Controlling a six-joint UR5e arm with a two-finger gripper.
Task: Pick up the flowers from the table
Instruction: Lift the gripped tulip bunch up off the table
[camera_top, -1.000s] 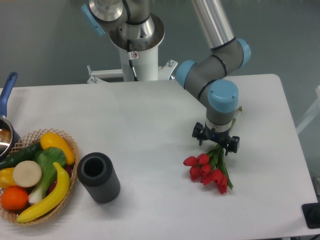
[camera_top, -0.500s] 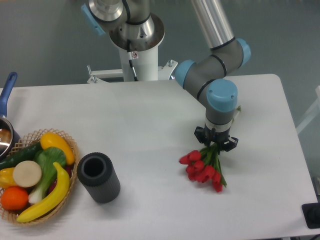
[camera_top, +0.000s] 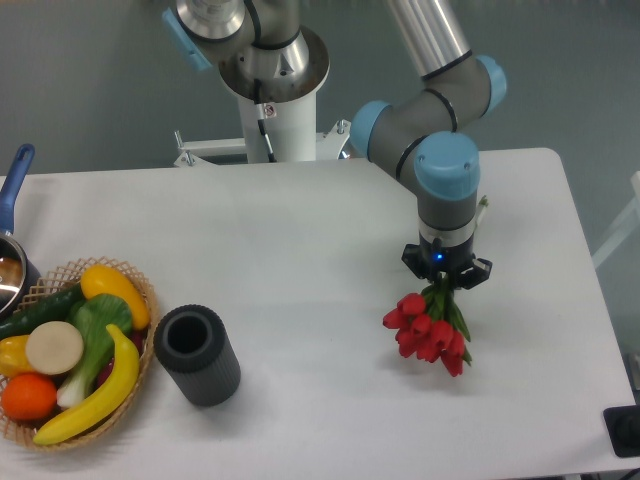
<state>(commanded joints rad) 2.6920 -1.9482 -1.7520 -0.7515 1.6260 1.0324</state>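
The flowers (camera_top: 428, 332), a small bunch of red tulip buds with green stems and leaves, are at the right of the white table (camera_top: 300, 250). My gripper (camera_top: 446, 283) points straight down over them and is shut on the green stems. The red buds hang just below and in front of the fingers. A stem end sticks out behind the wrist. I cannot tell whether the buds still touch the tabletop.
A black ribbed cylinder (camera_top: 196, 355) stands at the front left. A wicker basket (camera_top: 146, 296) with fruit and vegetables sits at the left edge, with a pot with a blue handle (camera_top: 14, 185) behind it. The robot's base (camera_top: 272, 100) stands at the back.
The gripper's fingers closed on the stems, then the gripper shifted slightly right. The bunch moved with it and now hangs under the fingers.
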